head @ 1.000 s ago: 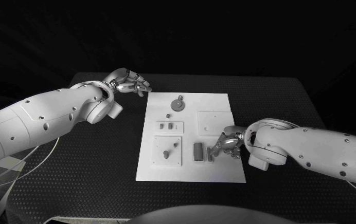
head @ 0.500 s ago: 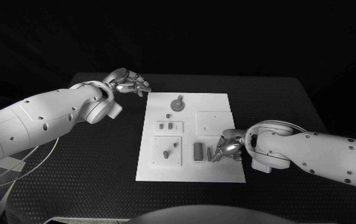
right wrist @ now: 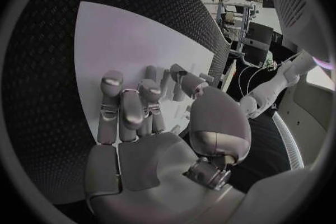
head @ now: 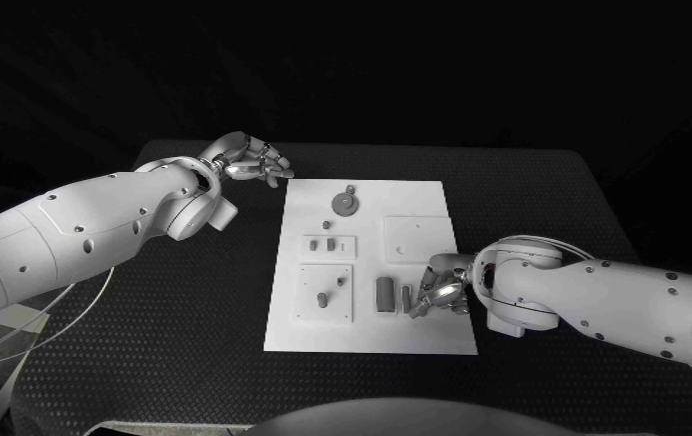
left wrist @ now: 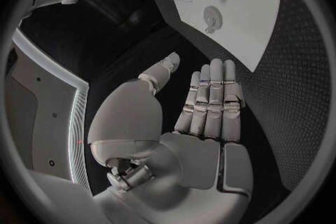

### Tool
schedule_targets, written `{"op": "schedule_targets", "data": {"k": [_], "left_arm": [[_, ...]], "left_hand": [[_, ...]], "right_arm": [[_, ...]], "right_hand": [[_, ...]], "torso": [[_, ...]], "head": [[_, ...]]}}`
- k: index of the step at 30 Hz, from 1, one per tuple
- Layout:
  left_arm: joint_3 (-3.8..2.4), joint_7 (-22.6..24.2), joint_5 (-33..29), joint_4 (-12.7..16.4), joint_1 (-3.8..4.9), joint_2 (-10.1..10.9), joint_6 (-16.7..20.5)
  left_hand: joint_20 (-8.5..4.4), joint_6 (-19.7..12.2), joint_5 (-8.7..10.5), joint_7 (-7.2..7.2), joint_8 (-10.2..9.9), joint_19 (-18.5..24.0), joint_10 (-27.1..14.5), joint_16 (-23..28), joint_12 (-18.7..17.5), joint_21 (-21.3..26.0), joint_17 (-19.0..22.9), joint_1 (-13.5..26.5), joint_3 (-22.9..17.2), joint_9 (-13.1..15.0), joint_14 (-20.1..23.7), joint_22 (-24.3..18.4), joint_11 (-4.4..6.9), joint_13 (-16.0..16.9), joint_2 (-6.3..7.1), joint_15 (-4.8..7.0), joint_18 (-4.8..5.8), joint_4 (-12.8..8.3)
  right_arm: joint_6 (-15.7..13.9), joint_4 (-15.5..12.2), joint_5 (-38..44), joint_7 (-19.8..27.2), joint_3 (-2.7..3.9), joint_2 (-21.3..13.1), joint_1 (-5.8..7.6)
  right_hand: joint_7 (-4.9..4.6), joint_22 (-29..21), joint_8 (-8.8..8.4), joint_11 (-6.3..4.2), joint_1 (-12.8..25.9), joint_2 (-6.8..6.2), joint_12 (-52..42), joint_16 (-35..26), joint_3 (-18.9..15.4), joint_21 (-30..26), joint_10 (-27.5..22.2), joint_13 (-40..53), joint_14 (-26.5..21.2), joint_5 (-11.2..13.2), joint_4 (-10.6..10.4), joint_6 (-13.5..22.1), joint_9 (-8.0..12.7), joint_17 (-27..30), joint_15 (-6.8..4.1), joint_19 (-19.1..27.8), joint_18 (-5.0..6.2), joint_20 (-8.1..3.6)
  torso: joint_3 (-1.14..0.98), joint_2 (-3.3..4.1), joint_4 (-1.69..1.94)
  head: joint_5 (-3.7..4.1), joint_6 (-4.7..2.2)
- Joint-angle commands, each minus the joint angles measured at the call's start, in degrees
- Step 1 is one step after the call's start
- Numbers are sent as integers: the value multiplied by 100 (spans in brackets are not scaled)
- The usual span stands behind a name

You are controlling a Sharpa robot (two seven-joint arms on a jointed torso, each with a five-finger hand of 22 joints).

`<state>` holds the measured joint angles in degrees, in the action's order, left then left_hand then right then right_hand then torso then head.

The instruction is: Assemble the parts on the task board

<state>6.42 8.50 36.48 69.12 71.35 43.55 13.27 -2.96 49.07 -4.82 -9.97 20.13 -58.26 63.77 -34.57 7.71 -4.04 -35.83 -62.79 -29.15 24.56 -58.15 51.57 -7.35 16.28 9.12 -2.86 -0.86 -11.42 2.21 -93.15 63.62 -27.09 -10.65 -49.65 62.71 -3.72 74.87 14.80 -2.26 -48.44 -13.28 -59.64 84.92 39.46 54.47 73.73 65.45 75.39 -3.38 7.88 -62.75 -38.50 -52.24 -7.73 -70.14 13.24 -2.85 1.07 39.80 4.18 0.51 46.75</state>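
Down by the right hand (head: pixel 440 294), fingertips touch a part (head: pixel 407 297).

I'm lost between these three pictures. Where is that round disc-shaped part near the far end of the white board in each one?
Head view: the round part lies on the task board, near its far edge, close to the left hand.
Left wrist view: the same round part lies on the board beyond the left hand's fingertips.
Right wrist view: I cannot make it out there.
Shared landmark: the white task board on the black table.
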Motion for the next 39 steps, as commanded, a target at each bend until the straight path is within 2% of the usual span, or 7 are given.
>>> {"op": "schedule_targets", "data": {"k": [1, 7, 16, 19, 22, 25, 39], "left_arm": [[-3, 36, 14, 10, 7, -9, -63], [-3, 37, 14, 6, 7, -21, -64], [-3, 33, 15, 10, 7, -20, -65], [-3, 30, 15, 9, 7, -19, -63], [-2, 26, 15, 10, 7, -16, -62], [-2, 19, 16, 9, 7, -18, -68], [-2, 15, 26, 11, 7, -15, -63]], "left_hand": [[5, 5, 28, -3, 12, 1, -39, 40, 31, -2, -6, 38, -5, -9, -35, -9, -9, 10, -18, 11, 69, 34], [5, 5, 29, -3, 13, 1, -40, 41, 31, -2, -8, 39, -5, -9, -36, -9, -9, 10, -19, 11, 69, 35], [5, 4, 29, -4, 13, 1, -41, 44, 32, -2, -11, 41, -3, -9, -37, -9, -9, 11, -19, 11, 70, 38], [5, 4, 29, -3, 13, 1, -41, 45, 33, -2, -12, 41, -3, -9, -37, -9, -9, 11, -20, 11, 69, 39], [5, 5, 29, -3, 13, 1, -41, 46, 33, -2, -13, 40, -4, -9, -37, -9, -9, 12, -20, 11, 69, 39], [5, 4, 29, -3, 13, 2, -42, 48, 34, -2, -15, 40, -3, -9, -37, -9, -9, 12, -20, 11, 69, 39], [5, 4, 29, -3, 13, 2, -43, 50, 34, -2, -18, 40, -3, -10, -37, -10, -9, 13, -20, 11, 69, 41]], "right_arm": [[66, 27, 122, 19, -1, 44, -16], [55, 89, 318, 25, -1, 104, -58], [69, 195, 578, 16, -1, 174, -83], [95, 233, 622, -9, -1, 193, -94], [144, 265, 650, -17, -1, 205, -102], [170, 280, 650, -24, -1, 211, -103], [251, 321, 610, -47, -2, 223, -108]], "right_hand": [[-2, -1, 21, -31, 31, 54, -27, 16, -6, 18, 7, -10, 8, -15, -67, -35, -9, -12, -46, -3, 176, -31], [5, 0, 29, -38, 76, 106, -28, 22, -18, 18, 11, -10, 8, -15, -153, -44, -14, -21, -52, -2, 176, -34], [13, 26, 40, -47, 68, 402, -36, 36, -135, 34, 15, -4, 2, -13, -38, -52, -21, -43, -58, 32, 176, -37], [14, 37, 43, -50, 25, 561, -37, 38, -187, 41, 15, -3, -7, -13, 132, -58, -20, -34, -58, 47, 176, -36], [12, 47, 42, -50, -106, 912, -37, 41, -193, 45, 17, -2, -12, -13, 460, -62, -13, -32, -55, 66, 176, -31], [8, 50, 43, -52, -191, 1083, -36, 39, -167, 47, 17, -3, -18, -11, 610, -65, -12, -20, -51, 73, 176, -26], [8, 50, 43, -52, -201, 1103, -36, 39, -164, 47, 17, -3, -19, -12, 628, -65, -11, -20, -51, 73, 176, -25]], "torso": [[0, 0, 0], [-1, -1, 2], [0, -4, 2], [-1, -2, 0], [0, -1, 0], [0, -1, -1], [-3, -3, -4]], "head": [[-10, 2], [-11, 5], [-3, -5], [-5, -12], [-6, -15], [-7, -15], [-9, -21]]}}
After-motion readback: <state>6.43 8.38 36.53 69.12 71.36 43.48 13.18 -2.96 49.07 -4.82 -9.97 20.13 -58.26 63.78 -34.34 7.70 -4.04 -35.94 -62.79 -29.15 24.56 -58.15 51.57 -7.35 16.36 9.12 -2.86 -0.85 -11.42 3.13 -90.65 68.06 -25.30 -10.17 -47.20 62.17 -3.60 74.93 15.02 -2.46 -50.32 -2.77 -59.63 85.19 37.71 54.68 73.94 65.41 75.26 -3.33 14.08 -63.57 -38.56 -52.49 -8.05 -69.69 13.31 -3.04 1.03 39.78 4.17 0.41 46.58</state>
